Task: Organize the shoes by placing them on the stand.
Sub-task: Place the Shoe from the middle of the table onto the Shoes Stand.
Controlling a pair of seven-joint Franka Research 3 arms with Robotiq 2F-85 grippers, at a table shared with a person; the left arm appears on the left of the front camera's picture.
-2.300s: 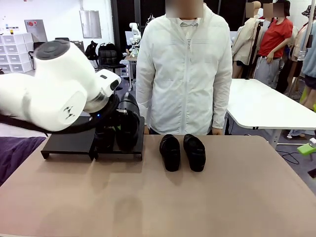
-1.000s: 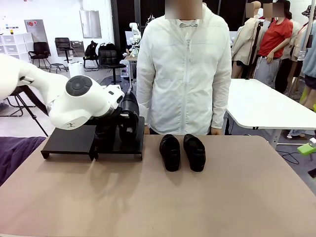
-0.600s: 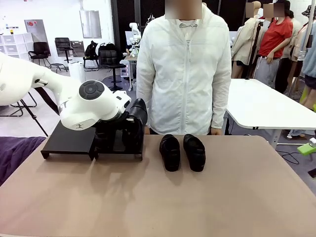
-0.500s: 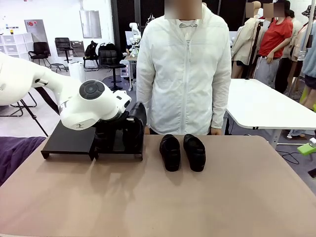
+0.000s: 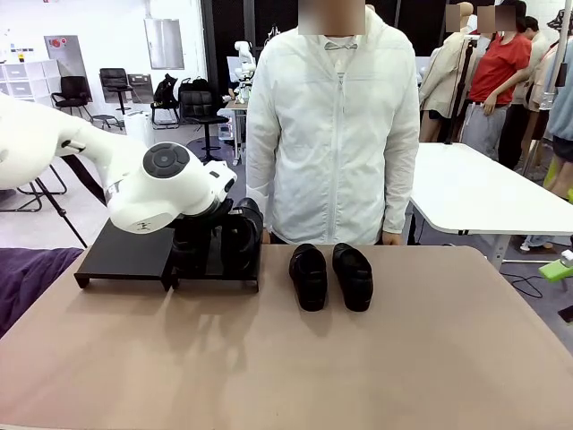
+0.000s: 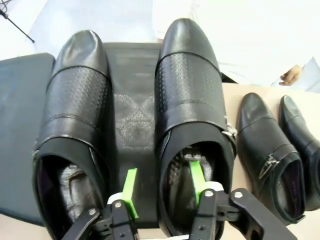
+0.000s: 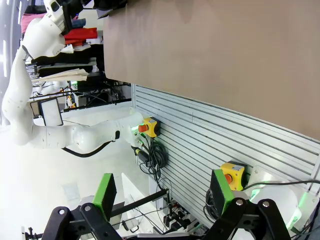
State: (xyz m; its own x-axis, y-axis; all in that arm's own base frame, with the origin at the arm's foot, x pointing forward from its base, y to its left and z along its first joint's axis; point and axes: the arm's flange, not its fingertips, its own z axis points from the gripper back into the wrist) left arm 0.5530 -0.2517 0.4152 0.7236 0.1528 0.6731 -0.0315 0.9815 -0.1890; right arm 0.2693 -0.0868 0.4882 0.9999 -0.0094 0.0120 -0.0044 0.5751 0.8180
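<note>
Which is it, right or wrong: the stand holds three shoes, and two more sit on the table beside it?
Wrong on the count. The stand holds two shoes, not three, as the left wrist view shows. The other pair does sit on the table beside it.

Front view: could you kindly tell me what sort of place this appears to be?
Probably a robotics lab: office chairs and white storage drawers stand behind, and a robot arm reaches over the stand.
</note>
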